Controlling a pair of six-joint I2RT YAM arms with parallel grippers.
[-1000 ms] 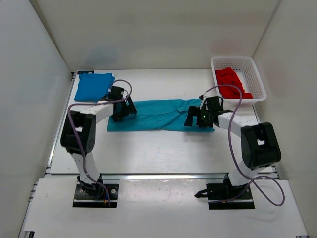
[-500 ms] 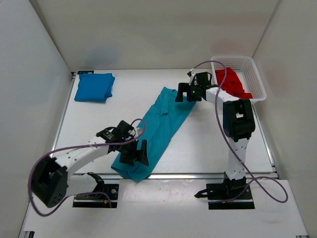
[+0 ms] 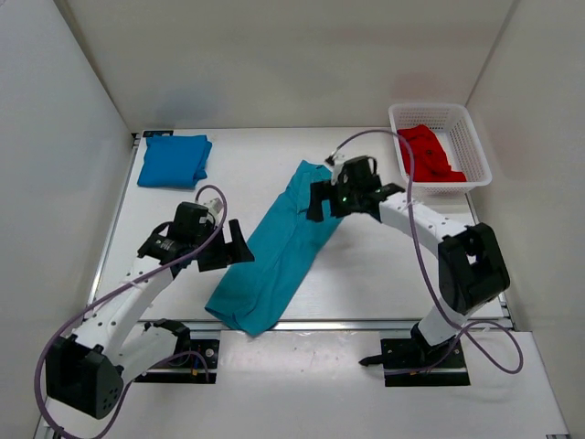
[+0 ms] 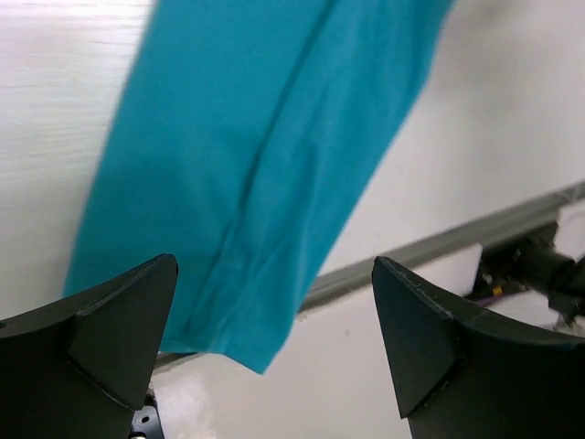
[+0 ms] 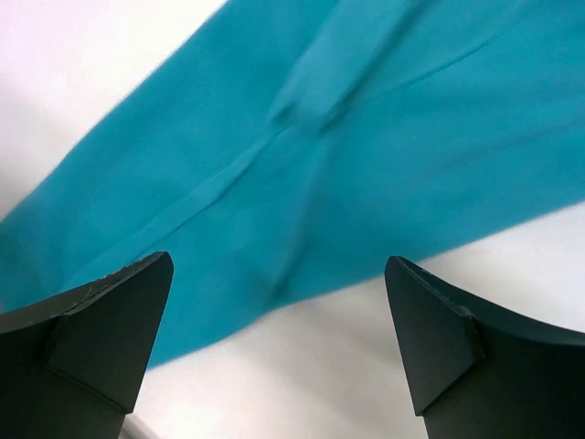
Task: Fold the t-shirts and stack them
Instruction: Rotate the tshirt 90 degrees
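Top external, L to R. Far-left corner of table (image 3: pixel 384 274): royal blue shirt (image 3: pixel 174 161), folded, lying flat. Nearer, L gripper (image 3: pixel 236 249). Hovers just beside near-left edge of teal shirt (image 3: pixel 279 242), jaws wide apart, nothing between them. Mid-table, teal shirt as long diagonal strip, near-left to far-right, folded lengthwise w/ creases along it, near corner over front rail (image 3: pixel 366 324). At its far end, R gripper (image 3: pixel 318 197) above cloth's edge. Jaws spread wide too, empty. Far-right: white mesh basket (image 3: pixel 475 146) w/ red shirt (image 3: pixel 428 154) bunched inside.

L wrist: fingers apart, teal cloth below and between them, corner reaching the rail. No contact seen.

R wrist: fingers apart, teal cloth beneath w/ a raised fold across it, pic blurred. Can't tell if touching.
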